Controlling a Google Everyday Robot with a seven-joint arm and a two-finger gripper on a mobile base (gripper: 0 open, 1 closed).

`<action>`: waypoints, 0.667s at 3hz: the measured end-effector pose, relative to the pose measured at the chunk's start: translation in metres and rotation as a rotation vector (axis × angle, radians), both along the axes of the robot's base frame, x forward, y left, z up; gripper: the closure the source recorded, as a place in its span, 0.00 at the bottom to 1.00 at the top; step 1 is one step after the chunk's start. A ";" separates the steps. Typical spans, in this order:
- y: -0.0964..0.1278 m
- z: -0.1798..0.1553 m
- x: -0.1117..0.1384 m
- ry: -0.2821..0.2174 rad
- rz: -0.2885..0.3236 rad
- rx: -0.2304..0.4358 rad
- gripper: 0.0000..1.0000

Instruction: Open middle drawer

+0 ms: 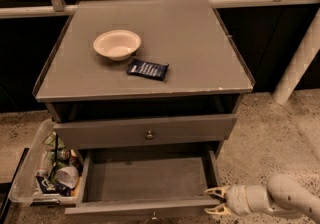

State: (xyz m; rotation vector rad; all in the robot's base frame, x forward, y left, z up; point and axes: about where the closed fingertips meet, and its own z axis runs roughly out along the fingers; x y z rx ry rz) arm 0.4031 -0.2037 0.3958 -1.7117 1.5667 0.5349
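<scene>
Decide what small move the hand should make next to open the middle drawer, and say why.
Probably draw the hand back, clear of the middle drawer. The drawer stands pulled well out with its grey inside showing. The hand sits at its right front corner with fingers apart, so little seems left to pull.

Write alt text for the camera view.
The wide grey middle drawer of a grey cabinet stands pulled open, the robot's white hand open at its front corner. A cream bowl and dark blue packet lie on top.
</scene>
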 end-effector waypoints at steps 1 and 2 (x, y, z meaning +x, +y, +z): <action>0.000 0.002 0.000 0.000 0.000 0.000 1.00; 0.000 -0.001 -0.011 0.000 -0.002 0.003 1.00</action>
